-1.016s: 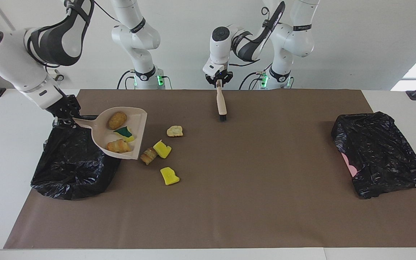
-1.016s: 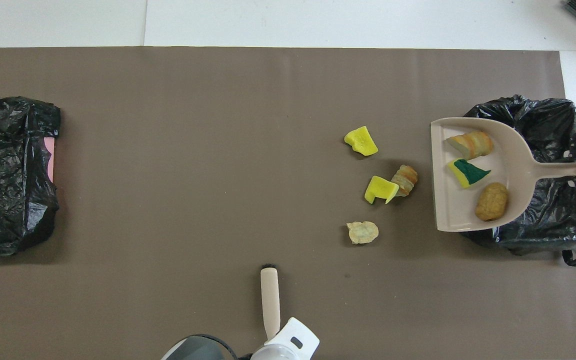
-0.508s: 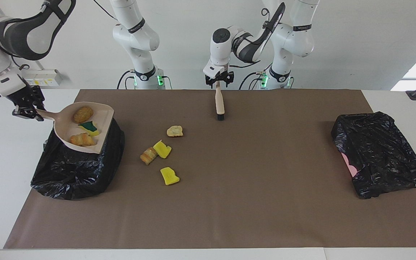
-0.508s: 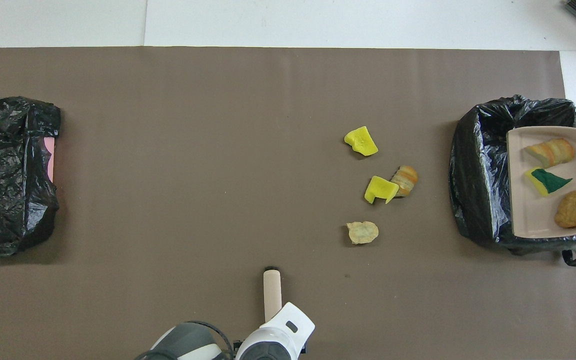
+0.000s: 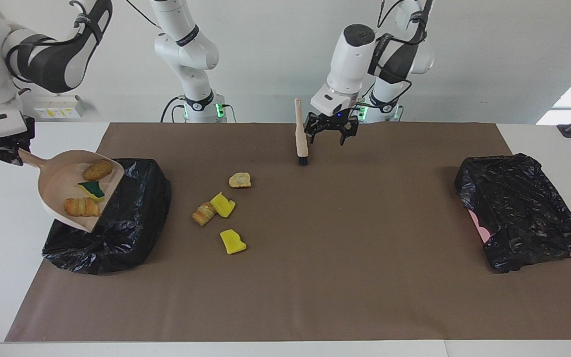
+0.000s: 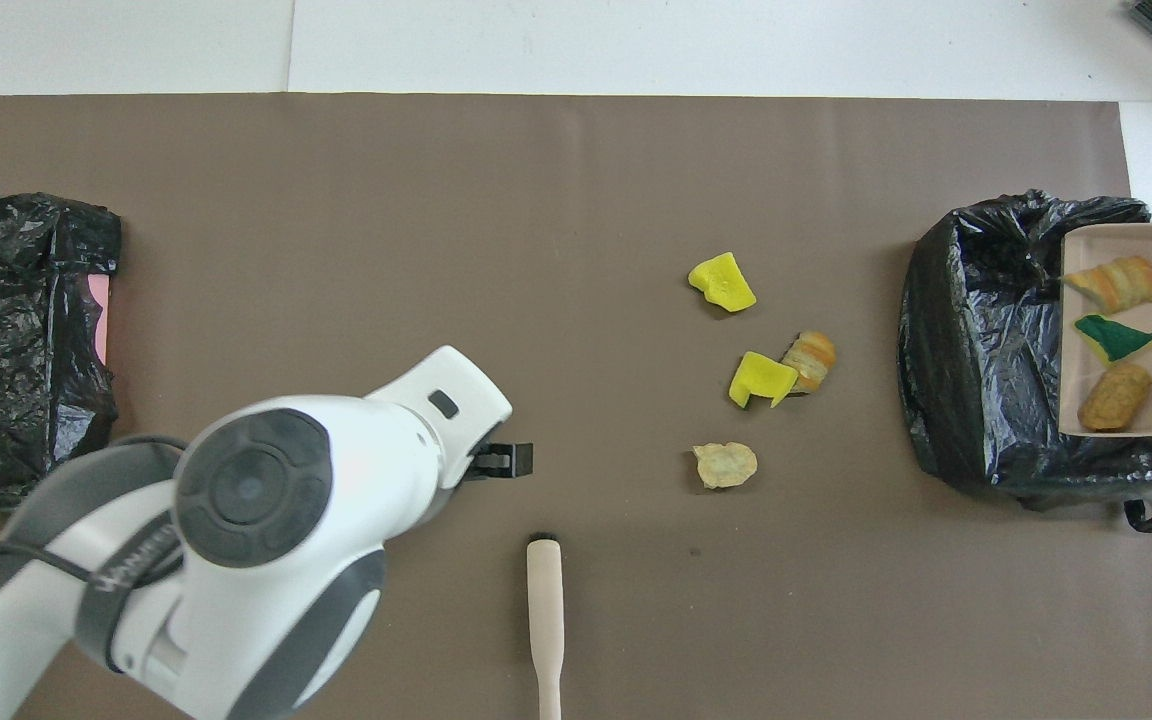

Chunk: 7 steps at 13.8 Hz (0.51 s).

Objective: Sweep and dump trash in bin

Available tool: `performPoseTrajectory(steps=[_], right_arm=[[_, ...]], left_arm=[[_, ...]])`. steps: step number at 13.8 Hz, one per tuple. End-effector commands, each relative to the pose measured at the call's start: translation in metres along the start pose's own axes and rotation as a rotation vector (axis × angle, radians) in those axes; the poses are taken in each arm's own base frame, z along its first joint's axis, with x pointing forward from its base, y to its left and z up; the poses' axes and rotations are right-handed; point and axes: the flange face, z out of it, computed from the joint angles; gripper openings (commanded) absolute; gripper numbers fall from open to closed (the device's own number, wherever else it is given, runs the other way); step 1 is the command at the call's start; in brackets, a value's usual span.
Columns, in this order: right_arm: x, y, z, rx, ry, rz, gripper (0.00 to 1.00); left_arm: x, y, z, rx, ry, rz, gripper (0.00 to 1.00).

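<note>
The left gripper [image 5: 329, 131] hangs in the air just beside the brush [image 5: 300, 133], its jaws spread wide apart and holding nothing; the arm above it bends down from its base at the robots' edge, wrist pointing at the brown mat [image 5: 315, 277]. The brush stands upright on its dark bristles on the mat near the robots, apart from the fingers, with nothing visibly gripping it. In the overhead view this arm's white elbow fills the lower corner and hides most of the gripper, leaving only 1 black finger part [image 6: 508, 460] showing. The right gripper [image 5: 4, 148] is up at the right arm's end of the table, jaws clamped on the handle of the dustpan [image 5: 62, 191], which is tilted with its open lip down over the black bin bag [image 5: 117, 233]. 3 pieces of the trash [image 5: 98, 170] lie in the pan: a brown bread-like lump, a green-and-yellow sponge chunk [image 5: 92, 188] and a striped orange piece [image 5: 82, 207]. 4 more pieces rest on the mat between the bin bag and the brush: a pale crumbly one [image 5: 240, 180], a yellow chunk [image 5: 223, 205] touching a striped tan one [image 5: 204, 214], and another yellow chunk [image 5: 232, 241]. The overhead view cuts off the pan's handle and the right gripper at its edge. A second black bag [image 5: 521, 210] lies at the left arm's end, a pink edge peeking from under it.
</note>
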Motion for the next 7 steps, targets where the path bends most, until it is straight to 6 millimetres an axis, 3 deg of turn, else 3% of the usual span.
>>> performPoseTrajectory(steps=[1, 5, 7], right_arm=[[0.02, 0.005, -0.02, 0.009, -0.161, -0.016, 0.0], [0.034, 0.004, -0.038, 0.041, -0.343, -0.093, 0.0], [0.028, 0.0, -0.046, 0.044, -0.376, -0.109, 0.0]], left_arm=[[0.047, -0.028, -0.055, 0.054, 0.005, 0.035, 1.0], [0.071, -0.115, -0.142, 0.123, 0.027, 0.109, 1.0], [0.071, -0.161, -0.169, 0.136, -0.016, 0.106, 1.0]])
